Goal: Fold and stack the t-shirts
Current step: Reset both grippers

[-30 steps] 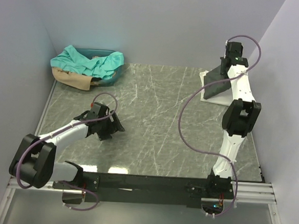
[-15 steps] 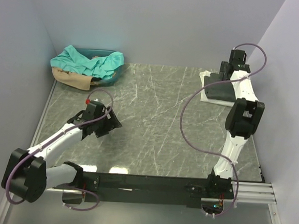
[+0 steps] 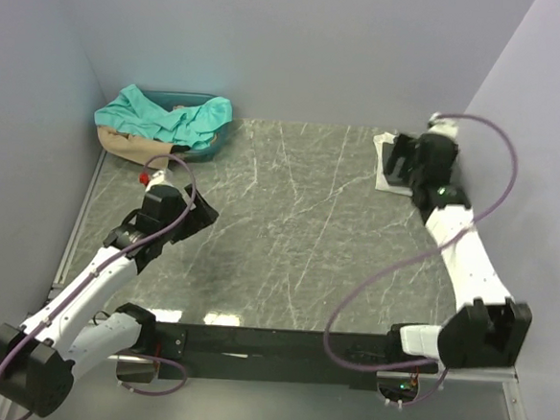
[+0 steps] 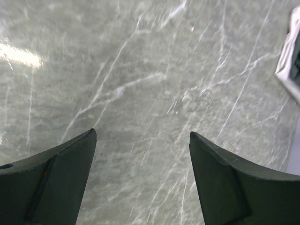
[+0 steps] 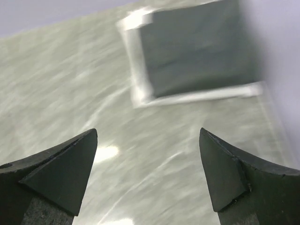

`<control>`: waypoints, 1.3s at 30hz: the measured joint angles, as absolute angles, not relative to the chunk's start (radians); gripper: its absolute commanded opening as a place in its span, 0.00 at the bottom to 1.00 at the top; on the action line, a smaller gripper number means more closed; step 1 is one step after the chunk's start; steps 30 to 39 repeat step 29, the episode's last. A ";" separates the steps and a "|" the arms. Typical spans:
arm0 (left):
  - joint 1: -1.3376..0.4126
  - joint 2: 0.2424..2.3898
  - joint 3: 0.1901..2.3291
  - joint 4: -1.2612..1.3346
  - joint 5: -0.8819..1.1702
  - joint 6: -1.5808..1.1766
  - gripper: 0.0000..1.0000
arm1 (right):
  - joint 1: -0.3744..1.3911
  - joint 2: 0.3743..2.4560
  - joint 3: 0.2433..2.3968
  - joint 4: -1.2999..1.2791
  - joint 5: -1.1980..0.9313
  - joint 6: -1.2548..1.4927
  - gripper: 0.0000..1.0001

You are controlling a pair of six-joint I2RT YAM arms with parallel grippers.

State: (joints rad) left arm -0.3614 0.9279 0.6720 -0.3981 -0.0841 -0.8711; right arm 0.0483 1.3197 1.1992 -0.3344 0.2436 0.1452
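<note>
White arm links (image 3: 464,257), black joints (image 3: 483,335), purple cables (image 3: 328,336); dark wedge-shaped tool fingers (image 4: 56,187).

The table (image 3: 288,239) is a grey-green slab with white veins like stone, smooth and glossy, with glare near its front edge. At its far right corner a matt grey shirt (image 5: 199,47) lies on a white shirt (image 5: 201,95), both cloth. At its far left corner the teal shirt (image 3: 152,113) and tan shirt (image 3: 131,147) are soft, creased cloth. The left gripper (image 4: 141,135) and right gripper (image 5: 148,132) have matt, dark plastic fingers.
</note>
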 measured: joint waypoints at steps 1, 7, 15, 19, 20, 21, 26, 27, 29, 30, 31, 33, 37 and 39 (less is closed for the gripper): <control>-0.361 0.911 0.672 -0.397 -0.096 -0.869 0.86 | 0.100 1.272 1.146 -0.319 0.245 0.165 0.95; -0.362 0.838 0.672 -0.393 -0.159 -0.860 0.87 | 0.381 1.045 0.856 -0.245 0.194 0.343 0.95; -0.362 0.805 0.671 -0.378 -0.225 -0.826 0.87 | 0.541 1.003 0.679 -0.235 0.181 0.526 0.95; -0.361 0.805 0.671 -0.369 -0.246 -0.814 0.87 | 0.567 1.004 0.692 -0.234 0.211 0.535 0.95; -0.361 0.805 0.671 -0.364 -0.251 -0.812 0.87 | 0.568 1.004 0.695 -0.233 0.219 0.535 0.95; -0.361 0.805 0.671 -0.361 -0.253 -0.807 0.87 | 0.569 1.003 0.696 -0.232 0.224 0.535 0.95; -0.361 0.806 0.671 -0.356 -0.261 -0.801 0.86 | 0.574 0.997 0.697 -0.233 0.246 0.543 0.95; -0.361 0.806 0.671 -0.357 -0.262 -0.801 0.87 | 0.574 0.995 0.697 -0.232 0.247 0.543 0.95; -0.362 0.807 0.671 -0.359 -0.272 -0.802 0.88 | 0.574 0.993 0.698 -0.233 0.252 0.543 0.95; -0.362 0.807 0.671 -0.359 -0.272 -0.802 0.88 | 0.574 0.993 0.698 -0.233 0.252 0.543 0.95; -0.362 0.807 0.671 -0.359 -0.272 -0.802 0.88 | 0.574 0.993 0.698 -0.233 0.252 0.543 0.95; -0.362 0.807 0.671 -0.359 -0.272 -0.802 0.88 | 0.574 0.993 0.698 -0.233 0.252 0.543 0.95; -0.362 0.807 0.671 -0.359 -0.272 -0.802 0.88 | 0.574 0.993 0.698 -0.233 0.252 0.543 0.95; -0.362 0.807 0.671 -0.359 -0.272 -0.802 0.88 | 0.574 0.993 0.698 -0.233 0.252 0.543 0.95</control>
